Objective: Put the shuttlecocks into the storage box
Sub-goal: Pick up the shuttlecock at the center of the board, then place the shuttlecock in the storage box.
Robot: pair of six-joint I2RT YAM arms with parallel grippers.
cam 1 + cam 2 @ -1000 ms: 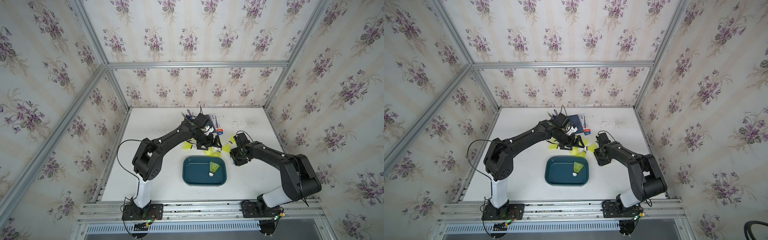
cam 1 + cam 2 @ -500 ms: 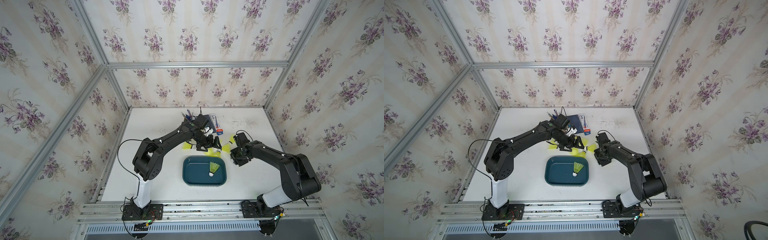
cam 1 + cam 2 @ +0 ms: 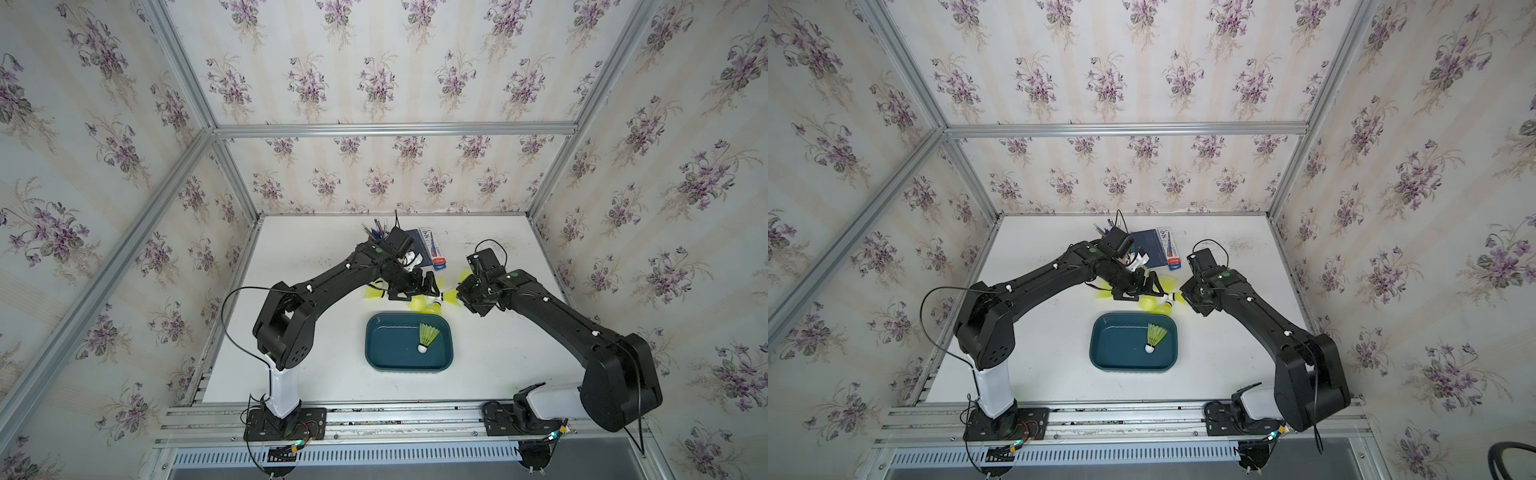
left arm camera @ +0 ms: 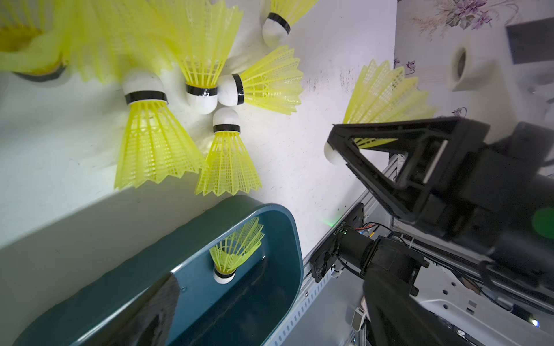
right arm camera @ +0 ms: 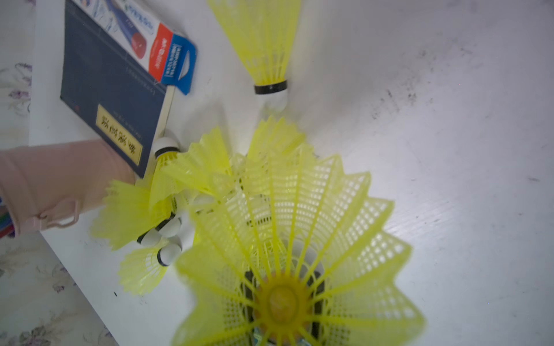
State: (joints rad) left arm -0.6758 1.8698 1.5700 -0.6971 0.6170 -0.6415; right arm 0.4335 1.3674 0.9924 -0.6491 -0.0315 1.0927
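Currently in the pick-and-transfer step, with one stored shuttlecock (image 3: pixel 428 334) already lying in the storage box (image 3: pixel 374 353) at the near centre of the bench (image 3: pixel 324 374), cork toward the near side. Check the right gripper (image 4: pixel 338 152): narrowed to a small gap and closed on the cork end of the clamped shuttlecock (image 5: pixel 299 215), with the skirt flaring back toward the wrist. Locate this grip just beyond the far right corner of the box, beside the loose shuttlecocks (image 4: pixel 153 140) bunched on the bench along the far rim. Already lifted clear of the bench. Check the left gripper (image 3: pixel 415 291): spread fully wide, holding nothing, poised well above the left part of the same bunch. Next, by judgement: raise the right gripper enough to clear the low rim, carry it toward the near side over the box interior, then release beside the stored shuttlecock. Keep the flared skirt clear of neighbouring skirts; snagging and dragging judged likely in such tight packing. Hold the left arm off during the right-arm transfer to limit collision risk in the shared space.
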